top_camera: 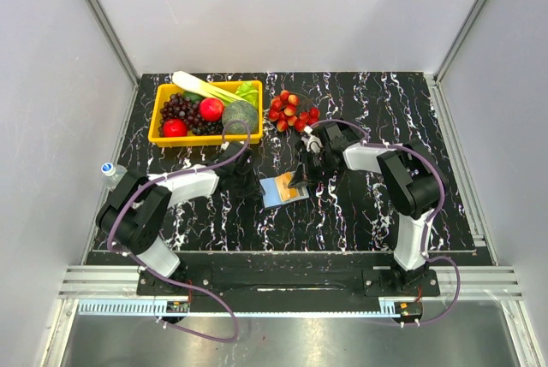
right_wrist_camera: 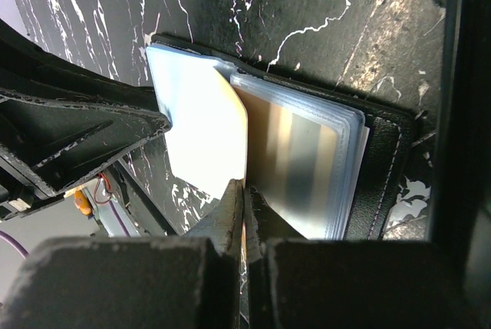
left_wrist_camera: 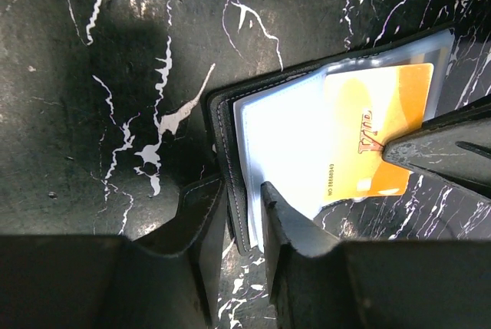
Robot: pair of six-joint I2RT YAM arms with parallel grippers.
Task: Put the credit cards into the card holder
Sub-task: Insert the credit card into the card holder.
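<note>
The card holder (top_camera: 276, 192) lies open on the black marbled table, black outside with light-blue clear sleeves. My left gripper (top_camera: 249, 184) straddles its left edge. In the left wrist view my left gripper (left_wrist_camera: 242, 195) is shut on the holder's black cover and sleeves (left_wrist_camera: 230, 137). An orange-gold credit card (left_wrist_camera: 376, 129) rests against the sleeves. My right gripper (top_camera: 301, 177) is shut on that card. In the right wrist view my right gripper (right_wrist_camera: 245, 189) pinches the card (right_wrist_camera: 207, 129) by its near edge, with the card's far edge among the sleeves (right_wrist_camera: 307, 168). I see no other cards.
A yellow basket (top_camera: 155, 134) of fruit and vegetables stands at the back left. A pile of small red fruits (top_camera: 293, 110) lies just behind the right arm. A plastic bottle (top_camera: 110, 173) stands at the table's left edge.
</note>
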